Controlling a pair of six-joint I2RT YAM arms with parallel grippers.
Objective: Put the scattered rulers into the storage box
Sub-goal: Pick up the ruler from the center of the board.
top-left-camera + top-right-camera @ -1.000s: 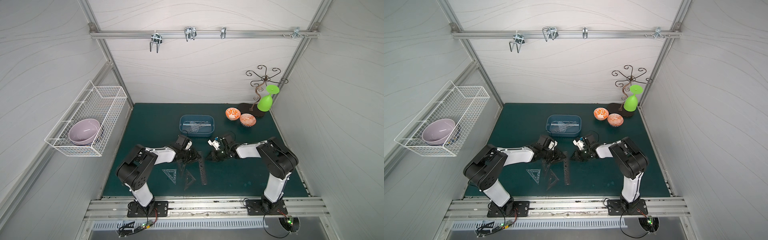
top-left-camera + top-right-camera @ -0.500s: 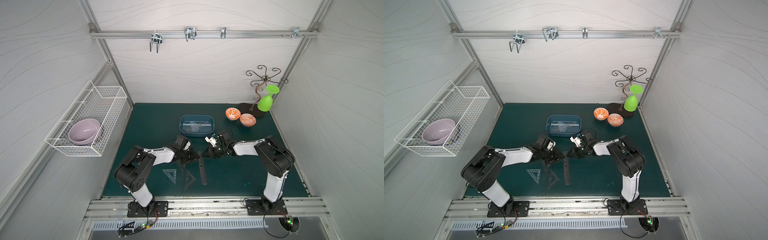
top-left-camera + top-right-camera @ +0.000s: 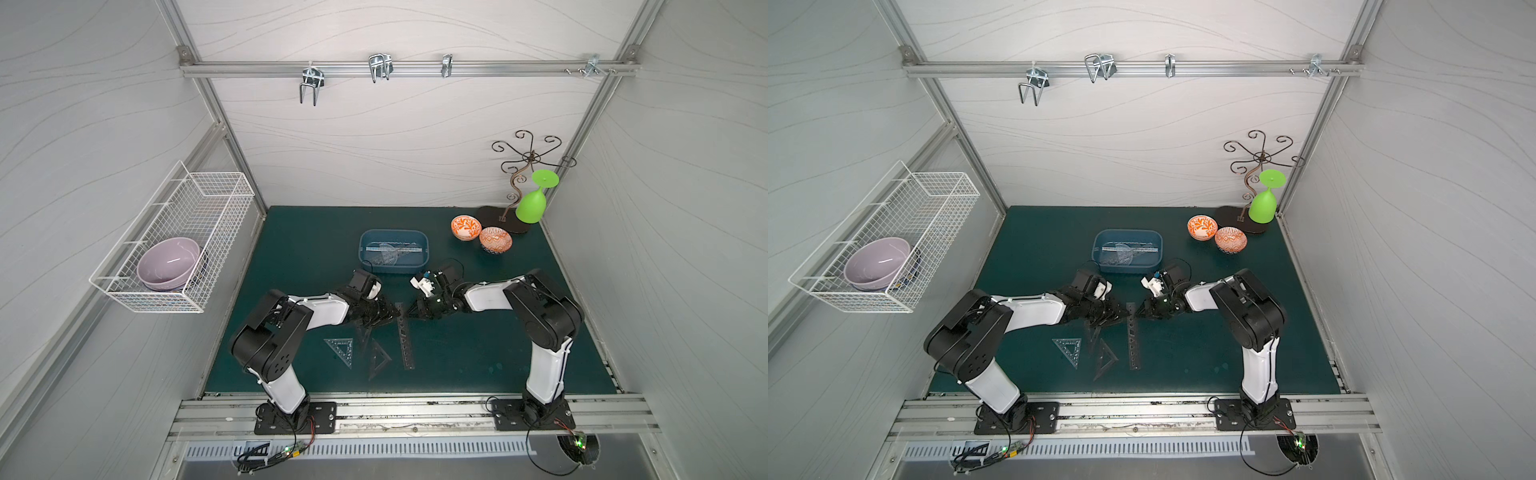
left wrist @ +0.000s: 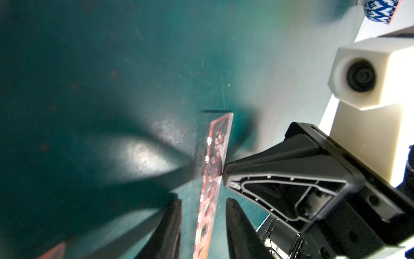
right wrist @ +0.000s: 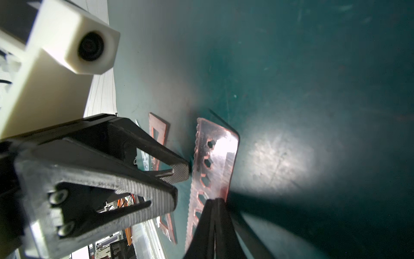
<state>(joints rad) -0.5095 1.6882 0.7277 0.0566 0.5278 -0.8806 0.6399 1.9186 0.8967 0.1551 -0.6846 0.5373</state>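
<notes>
Over on your left wall the wire basket (image 3: 208, 216) carries a lilac bowl (image 3: 168, 262), well apart from the action. Your left gripper (image 3: 384, 316) is down low at the far end of the long stencil strip (image 3: 404, 336), jaws partly apart. In the left wrist view the strip (image 4: 215, 170) runs up between them with a gap on either side, so nothing is clamped. That side is crowded: a bluish triangle (image 3: 341, 349) and a dark triangle (image 3: 378, 359) lie flat beside the strip, and a second dark triangle (image 3: 363, 334) sits partly under your left gripper. The strip's long axis runs from front rail toward back wall. Its far end looks lifted a little and points at the storage box (image 3: 362, 253) just behind both grippers. A clear straightedge (image 3: 395, 248) and a protractor (image 3: 384, 258) lie in the box. The strip's toothed edge faces your left jaws. At its plain edge sits your right gripper (image 3: 413, 312), jaws pressed together, tip touching. Right of the strip the green surface (image 3: 478, 353) gives you bare room out to the side wall. Two orange bowls (image 3: 465, 227) and a green glass (image 3: 532, 203) stand in the far right corner.
</notes>
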